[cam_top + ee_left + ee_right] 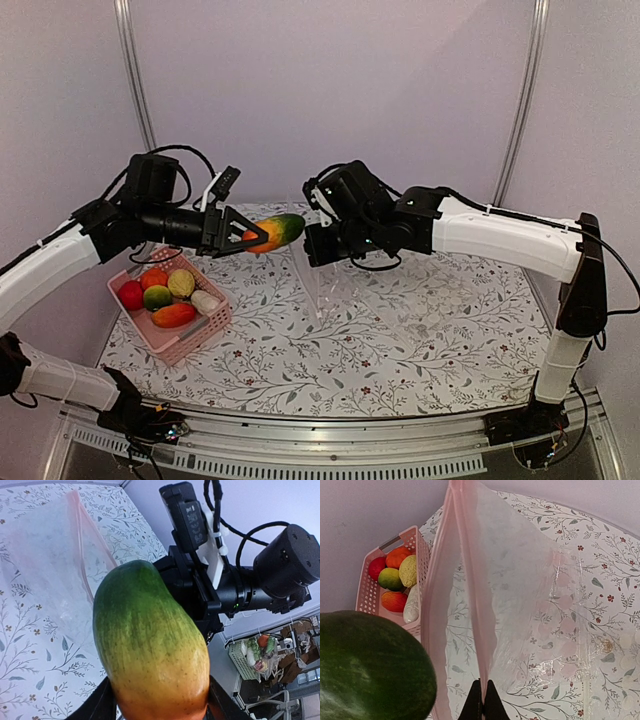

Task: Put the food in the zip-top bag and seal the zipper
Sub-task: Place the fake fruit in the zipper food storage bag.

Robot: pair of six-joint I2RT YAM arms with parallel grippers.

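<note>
My left gripper (240,238) (157,707) is shut on a green-to-orange toy mango (272,233) (150,645), one piece of the food, and holds it in the air pointing at the bag's mouth. The mango's green end (370,665) sits just left of the rim. My right gripper (318,245) (483,700) is shut on the pinkish zipper (475,605) of the transparent zip-top bag (335,280) (530,605) (50,555), holding it up. The two rim strips stand apart, so the mouth gapes. More food (165,295) (395,580) lies in the pink basket.
The pink basket (180,348) (367,595) stands on the floral tablecloth (400,350) at the left, below my left arm. The right arm's wrist and camera (195,530) hang close behind the mango. Metal posts and pale walls ring the table's back.
</note>
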